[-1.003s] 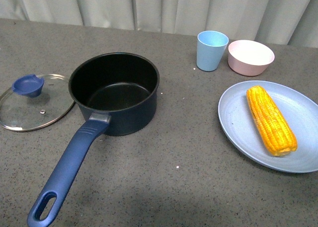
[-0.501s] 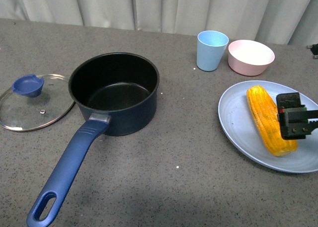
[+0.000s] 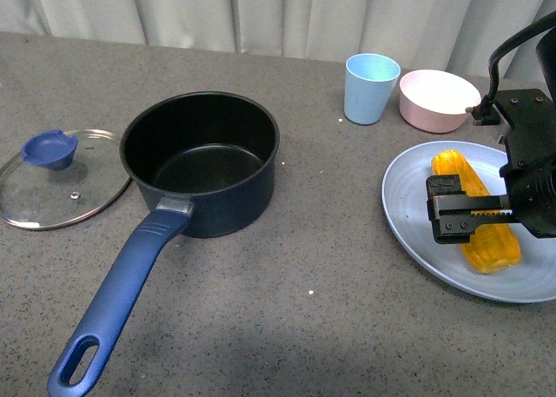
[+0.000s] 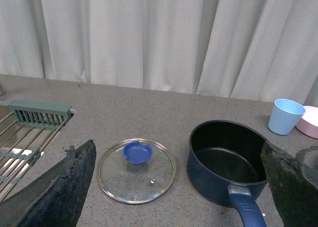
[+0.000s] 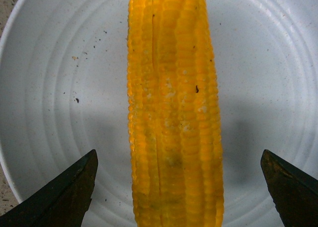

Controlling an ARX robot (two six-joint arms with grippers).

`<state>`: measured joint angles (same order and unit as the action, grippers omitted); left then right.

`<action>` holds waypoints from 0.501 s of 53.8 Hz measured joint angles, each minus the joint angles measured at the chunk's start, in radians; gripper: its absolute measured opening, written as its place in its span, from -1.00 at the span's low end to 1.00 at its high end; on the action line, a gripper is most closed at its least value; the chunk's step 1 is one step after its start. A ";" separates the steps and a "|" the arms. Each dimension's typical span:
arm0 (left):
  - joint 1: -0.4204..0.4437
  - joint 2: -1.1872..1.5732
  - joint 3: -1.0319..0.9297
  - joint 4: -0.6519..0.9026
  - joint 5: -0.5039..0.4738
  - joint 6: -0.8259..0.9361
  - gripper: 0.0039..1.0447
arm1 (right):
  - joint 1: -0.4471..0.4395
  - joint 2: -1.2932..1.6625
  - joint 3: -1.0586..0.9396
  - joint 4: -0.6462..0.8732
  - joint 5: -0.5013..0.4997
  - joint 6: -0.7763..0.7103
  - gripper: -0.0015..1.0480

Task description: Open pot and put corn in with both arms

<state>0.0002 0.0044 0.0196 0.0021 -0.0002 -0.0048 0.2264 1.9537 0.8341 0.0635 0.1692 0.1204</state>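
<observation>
The dark navy pot [image 3: 200, 158] stands uncovered at centre left, its long blue handle [image 3: 122, 284] pointing toward the table's front edge. Its glass lid [image 3: 56, 184] with a blue knob lies flat on the table just left of it. The yellow-orange corn [image 3: 489, 245] lies on a pale blue plate [image 3: 404, 215] at the right. My right gripper [image 3: 473, 216] hovers open over the corn's middle. In the right wrist view the corn [image 5: 174, 113] runs between the two fingers, with gaps on both sides. My left gripper [image 4: 176, 146] is open, facing the pot [image 4: 226, 160] and lid [image 4: 136, 171].
A light blue cup [image 3: 371, 87] and a pink bowl [image 3: 439, 99] stand behind the plate, near the curtain. A metal dish rack [image 4: 35, 117] sits left of the lid in the left wrist view.
My right arm came into the front view from the right and moved left until its open gripper was over the corn. Pot, lid and corn have not moved.
</observation>
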 joint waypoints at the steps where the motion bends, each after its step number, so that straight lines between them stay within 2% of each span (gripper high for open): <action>1: 0.000 0.000 0.000 0.000 0.000 0.000 0.88 | 0.000 0.002 0.002 -0.002 0.000 0.001 0.81; 10: 0.000 0.000 0.000 0.000 0.000 0.000 0.88 | 0.003 0.016 0.005 -0.015 0.006 0.007 0.40; 21: 0.000 0.000 0.000 0.000 0.000 0.000 0.88 | 0.003 0.019 0.005 -0.017 -0.006 0.012 -0.23; 27: 0.000 0.000 0.000 0.000 0.000 0.000 0.88 | 0.002 0.013 -0.004 -0.010 -0.012 0.027 -0.44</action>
<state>-0.0002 0.0044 0.0196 0.0021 -0.0002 -0.0048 0.2283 1.9671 0.8303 0.0532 0.1570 0.1474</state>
